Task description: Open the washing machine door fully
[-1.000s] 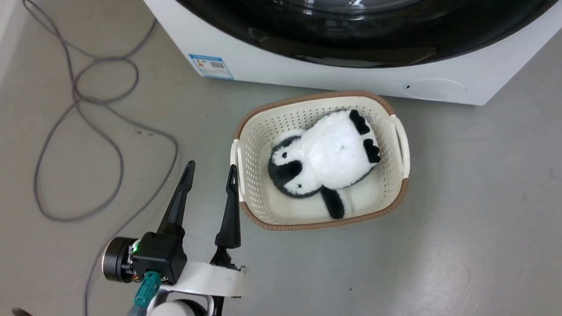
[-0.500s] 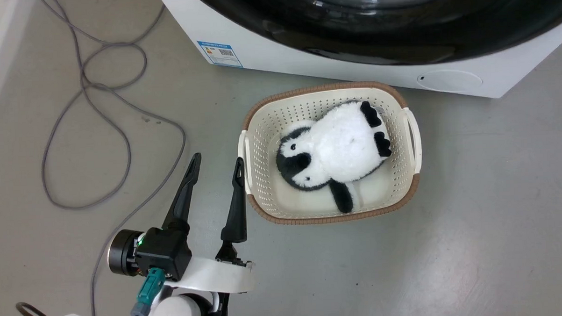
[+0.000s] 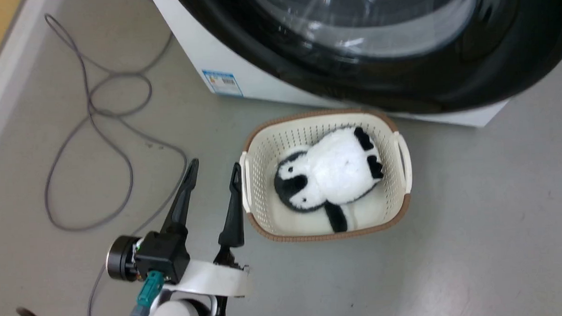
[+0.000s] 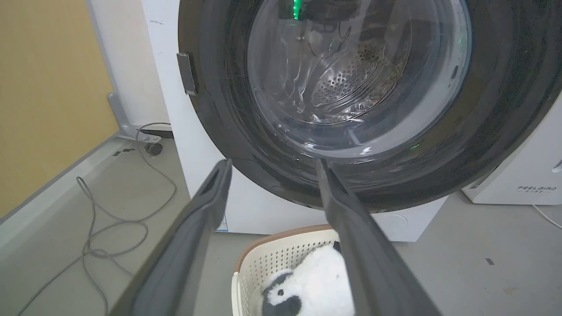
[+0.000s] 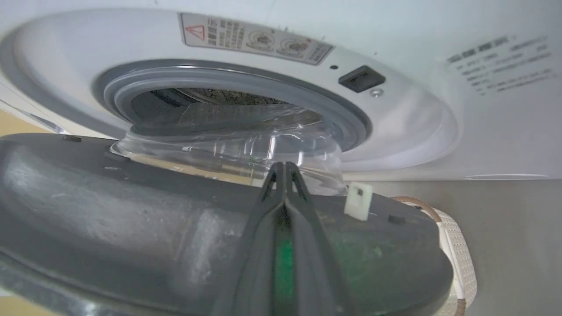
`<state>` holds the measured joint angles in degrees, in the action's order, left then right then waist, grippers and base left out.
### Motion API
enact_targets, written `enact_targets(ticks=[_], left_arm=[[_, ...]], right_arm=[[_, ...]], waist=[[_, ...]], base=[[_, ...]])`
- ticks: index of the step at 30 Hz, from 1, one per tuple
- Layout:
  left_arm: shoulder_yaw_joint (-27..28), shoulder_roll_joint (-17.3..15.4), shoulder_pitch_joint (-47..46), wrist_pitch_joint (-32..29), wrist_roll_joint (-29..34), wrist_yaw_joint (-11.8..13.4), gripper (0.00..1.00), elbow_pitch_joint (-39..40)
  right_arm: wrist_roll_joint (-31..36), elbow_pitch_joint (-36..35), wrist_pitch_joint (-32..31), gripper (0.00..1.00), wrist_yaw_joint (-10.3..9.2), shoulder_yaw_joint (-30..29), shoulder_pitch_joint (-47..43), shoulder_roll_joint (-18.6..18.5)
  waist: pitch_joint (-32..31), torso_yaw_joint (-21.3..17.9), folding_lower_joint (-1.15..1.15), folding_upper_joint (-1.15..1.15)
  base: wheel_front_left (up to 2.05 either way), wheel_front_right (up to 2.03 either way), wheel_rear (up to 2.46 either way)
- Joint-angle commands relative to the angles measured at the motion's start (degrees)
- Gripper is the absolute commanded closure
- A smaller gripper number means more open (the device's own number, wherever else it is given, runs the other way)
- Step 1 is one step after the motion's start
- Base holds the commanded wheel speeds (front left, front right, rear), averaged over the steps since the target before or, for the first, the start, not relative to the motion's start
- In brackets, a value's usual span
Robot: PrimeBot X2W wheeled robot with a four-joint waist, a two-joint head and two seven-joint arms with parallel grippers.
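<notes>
Behind the door (image 5: 131,210), ajar from the washer (image 5: 417,109), our right gripper (image 5: 284,169) lies pressed together along its inner face; our left gripper (image 3: 214,163) hangs spread, empty. Pushing there, we risk slipping off the slick plastic.

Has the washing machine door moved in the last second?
Yes, the washing machine door has swung out from the washing machine toward the basket.

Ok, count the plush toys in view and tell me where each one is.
1. The plush penguin lies in the cream basket on the floor, right in front of the washing machine. Another could be hidden beneath it.
</notes>
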<state>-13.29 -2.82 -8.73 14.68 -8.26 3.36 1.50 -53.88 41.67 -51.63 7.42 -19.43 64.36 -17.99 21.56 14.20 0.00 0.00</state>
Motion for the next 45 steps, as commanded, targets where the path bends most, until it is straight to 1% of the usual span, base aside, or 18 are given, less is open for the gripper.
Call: enact_targets(ticks=[1,10,11,15,23,28,32,34,40,45], left_arm=[[0.25,-0.06,0.82,0.32,-0.03,-0.24,0.0,-0.16],[0.32,-0.06,3.53,0.32,-0.02,-0.59,0.0,-1.35],[0.32,-0.06,3.53,0.32,-0.02,-0.59,0.0,-1.35],[0.58,-0.06,4.66,0.32,0.07,-0.83,0.0,-2.77],[1.33,-0.06,6.77,0.32,0.48,-1.24,0.0,-3.31],[2.08,-0.06,8.36,0.32,1.05,-1.64,0.0,-3.36],[2.41,-0.06,9.24,0.32,1.15,-1.79,0.0,-3.15],[2.51,-0.06,9.59,0.32,1.16,-1.89,0.0,-3.15],[2.78,-0.06,10.68,0.32,1.38,-2.22,0.0,-3.43],[2.6,-0.06,11.54,0.32,1.67,-2.6,0.0,-3.41]], right_arm=[[-0.39,-0.37,-0.51,1.0,0.07,0.07,-1.39,1.26],[-1.52,-7.0,-4.47,1.0,0.07,-1.81,-14.06,5.12],[-1.52,-7.0,-4.47,1.0,0.07,-1.81,-14.06,5.12],[-3.16,-10.22,-5.31,1.0,0.07,-3.62,-18.48,7.57],[-5.37,-17.15,-7.95,1.0,0.07,-5.37,-27.19,12.09],[-7.99,-22.01,-9.62,1.0,0.07,-5.05,-32.43,14.26],[-10.97,-25.66,-9.71,1.0,0.07,-3.33,-37.09,14.97],[-13.27,-26.33,-9.37,1.0,0.07,-1.81,-39.24,15.06],[-20.57,-26.93,-5.25,1.0,0.07,6.49,-44.88,15.09],[-24.4,-27.1,-1.88,1.0,0.07,13.05,-47.79,15.1]], waist=[[-1.28,-0.13,0.0,0.0],[-7.83,-0.24,0.0,0.0],[-7.83,-0.24,0.0,0.0],[-9.95,-0.07,0.0,0.0],[-13.93,0.51,0.0,0.0],[-16.27,1.04,0.0,0.0],[-17.53,1.75,0.0,0.0],[-18.1,2.06,0.0,0.0],[-19.98,2.97,0.0,0.0],[-20.8,3.93,0.0,0.0]], base=[[0.0,0.0,0.0],[0.0,0.0,0.0],[0.0,0.0,0.0],[0.0,0.0,0.0],[0.0,0.0,0.0],[0.0,0.0,0.0],[0.0,0.0,0.0],[0.0,0.0,0.0],[0.0,0.0,0.0],[0.0,0.0,0.0]])
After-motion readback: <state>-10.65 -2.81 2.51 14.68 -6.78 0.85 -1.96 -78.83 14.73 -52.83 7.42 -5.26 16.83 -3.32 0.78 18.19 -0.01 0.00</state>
